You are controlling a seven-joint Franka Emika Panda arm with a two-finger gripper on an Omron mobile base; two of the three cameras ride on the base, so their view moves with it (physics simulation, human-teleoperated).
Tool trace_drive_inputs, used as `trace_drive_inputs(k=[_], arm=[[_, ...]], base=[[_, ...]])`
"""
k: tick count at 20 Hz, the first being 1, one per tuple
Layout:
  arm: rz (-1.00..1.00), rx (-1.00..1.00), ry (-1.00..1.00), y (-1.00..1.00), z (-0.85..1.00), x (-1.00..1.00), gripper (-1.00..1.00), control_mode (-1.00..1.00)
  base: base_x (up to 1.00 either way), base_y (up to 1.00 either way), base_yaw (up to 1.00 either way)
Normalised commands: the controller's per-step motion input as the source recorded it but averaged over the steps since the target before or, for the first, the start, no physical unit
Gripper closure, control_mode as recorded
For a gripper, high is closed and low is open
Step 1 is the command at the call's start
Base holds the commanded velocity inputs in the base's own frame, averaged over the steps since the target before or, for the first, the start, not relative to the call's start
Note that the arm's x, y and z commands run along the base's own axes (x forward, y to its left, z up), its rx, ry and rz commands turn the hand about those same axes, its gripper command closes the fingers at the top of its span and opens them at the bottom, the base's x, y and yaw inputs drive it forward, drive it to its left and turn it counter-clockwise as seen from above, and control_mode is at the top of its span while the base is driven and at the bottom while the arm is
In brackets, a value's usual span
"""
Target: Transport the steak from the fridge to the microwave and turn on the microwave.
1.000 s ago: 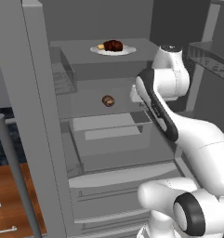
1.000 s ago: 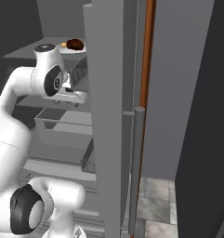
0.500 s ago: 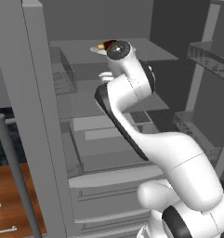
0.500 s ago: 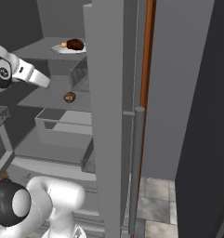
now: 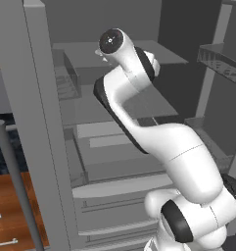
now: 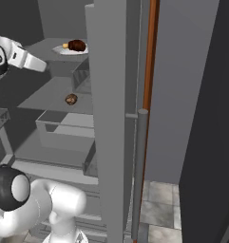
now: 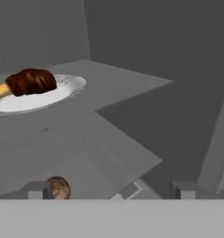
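Note:
The fridge stands open, with its grey shelves showing. On its top shelf the steak, a dark brown piece with a tan end, lies on a white plate. My gripper is open and empty, with its fingertips wide apart. It hangs inside the fridge, short of the plate, and the steak lies ahead to the upper left in the hand view. In the left base view my arm covers the plate. The microwave is out of view.
A small round brown item sits on the shelf below. Pale drawers fill the lower fridge. Door racks are on the right, and the long grey bar handle stands on the door's edge.
My arm has swung from the right side of the fridge opening up and left to the top shelf, and now blocks the plate in the left base view. The steak has not moved.

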Motion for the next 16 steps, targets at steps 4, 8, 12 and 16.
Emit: trace_drive_inputs(k=[4, 8, 12, 16], arm=[[0.0, 0.0, -0.25, -0.25, 0.42, 0.4, -1.0, -1.0], [0.0, 0.0, -0.17, -0.28, 0.24, 0.62, -1.0, -1.0], [0.0, 0.0, -0.06, -0.11, 0.39, 0.65, -1.0, -1.0], [0.0, 0.0, 0.01, 0.01, 0.56, 0.45, -1.0, -1.0]], base=[[0.0, 0.0, 0.0], [0.0, 0.0, 0.0], [0.0, 0.0, 0.0], [0.0, 0.0, 0.0]])
